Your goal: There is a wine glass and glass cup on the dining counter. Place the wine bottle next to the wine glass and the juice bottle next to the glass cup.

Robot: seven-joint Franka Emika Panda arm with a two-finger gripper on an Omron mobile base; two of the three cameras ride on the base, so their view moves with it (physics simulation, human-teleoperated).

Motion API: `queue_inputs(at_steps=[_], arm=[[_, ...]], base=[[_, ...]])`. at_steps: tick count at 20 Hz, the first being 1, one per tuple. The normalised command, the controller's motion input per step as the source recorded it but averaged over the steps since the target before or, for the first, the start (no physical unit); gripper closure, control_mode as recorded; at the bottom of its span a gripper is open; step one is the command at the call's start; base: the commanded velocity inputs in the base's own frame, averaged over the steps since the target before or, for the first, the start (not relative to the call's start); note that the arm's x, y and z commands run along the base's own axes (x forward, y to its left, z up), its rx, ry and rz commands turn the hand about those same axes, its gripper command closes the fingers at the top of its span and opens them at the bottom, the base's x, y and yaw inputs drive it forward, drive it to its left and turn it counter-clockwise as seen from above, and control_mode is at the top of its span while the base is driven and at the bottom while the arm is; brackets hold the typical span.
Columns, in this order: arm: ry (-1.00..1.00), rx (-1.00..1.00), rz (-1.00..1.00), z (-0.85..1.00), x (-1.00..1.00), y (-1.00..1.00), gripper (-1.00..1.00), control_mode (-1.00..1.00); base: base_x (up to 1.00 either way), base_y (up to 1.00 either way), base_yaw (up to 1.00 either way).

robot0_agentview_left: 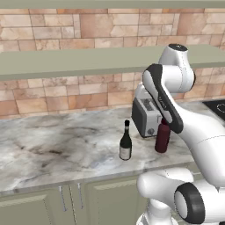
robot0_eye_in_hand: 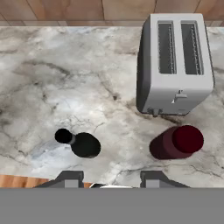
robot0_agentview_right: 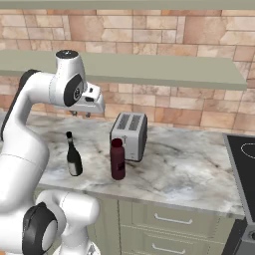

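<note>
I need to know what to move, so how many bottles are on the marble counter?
2. The slender black wine bottle with a pale label stands left of the stubby maroon juice bottle, which stands directly before the silver toaster.

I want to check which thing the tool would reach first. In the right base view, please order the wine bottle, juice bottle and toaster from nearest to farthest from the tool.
1. Wine bottle, just below the tool.
2. Juice bottle, lower right, at the counter front.
3. Toaster, right, behind the juice bottle; these two are nearly too close to call.
</note>
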Motion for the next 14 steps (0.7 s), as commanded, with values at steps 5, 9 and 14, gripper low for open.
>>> queue_inputs(at_steps=[5, 9, 14], arm=[[0.0, 0.0, 0.0, 0.0, -0.03, 0.0, -1.0, -1.0], [0.0, 0.0, 0.0, -0.08, -0.15, -0.05, -1.0, -1.0], [0.0, 0.0, -0.05, -0.05, -0.2, -0.15, -1.0, -1.0]], base=[[0.0, 0.0, 0.0], [0.0, 0.0, 0.0], [0.0, 0.0, 0.0]])
